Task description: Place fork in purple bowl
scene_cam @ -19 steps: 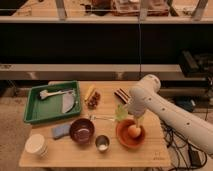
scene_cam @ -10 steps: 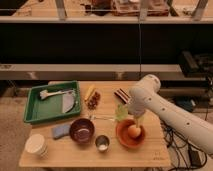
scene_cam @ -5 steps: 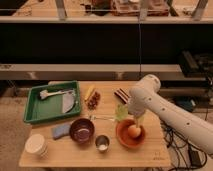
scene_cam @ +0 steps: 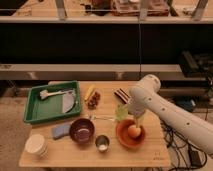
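Note:
The fork lies flat on the wooden table, just behind the right rim of the purple bowl, with its handle pointing right. The purple bowl stands at the front middle of the table, and I see nothing in it. My gripper hangs at the end of the white arm, over the far rim of the orange bowl. It is to the right of the fork and apart from it.
A round pale orange thing sits in the orange bowl. A small steel cup stands between the two bowls. A green tray holds a pale utensil. Also here: a blue sponge, a white cup, a banana, dark sticks and a green packet.

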`<state>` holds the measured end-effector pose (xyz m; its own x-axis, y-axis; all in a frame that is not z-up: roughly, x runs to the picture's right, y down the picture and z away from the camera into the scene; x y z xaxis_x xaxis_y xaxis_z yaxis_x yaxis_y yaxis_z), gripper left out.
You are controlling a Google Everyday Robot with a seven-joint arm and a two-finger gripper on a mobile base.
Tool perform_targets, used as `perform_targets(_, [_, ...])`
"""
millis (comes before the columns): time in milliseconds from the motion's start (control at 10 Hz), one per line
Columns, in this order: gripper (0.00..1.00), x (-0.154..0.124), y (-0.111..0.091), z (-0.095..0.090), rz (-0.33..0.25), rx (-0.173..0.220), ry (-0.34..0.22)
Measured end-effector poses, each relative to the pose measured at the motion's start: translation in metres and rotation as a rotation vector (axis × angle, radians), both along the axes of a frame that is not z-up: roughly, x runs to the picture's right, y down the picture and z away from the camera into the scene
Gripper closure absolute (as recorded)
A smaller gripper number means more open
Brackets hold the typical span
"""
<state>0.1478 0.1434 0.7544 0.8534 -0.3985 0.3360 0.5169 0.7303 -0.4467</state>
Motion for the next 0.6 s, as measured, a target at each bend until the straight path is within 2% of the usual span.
perform_targets(600, [0.32,0.0006,-0.0003,0.0011,0.007,-0.002,0.003])
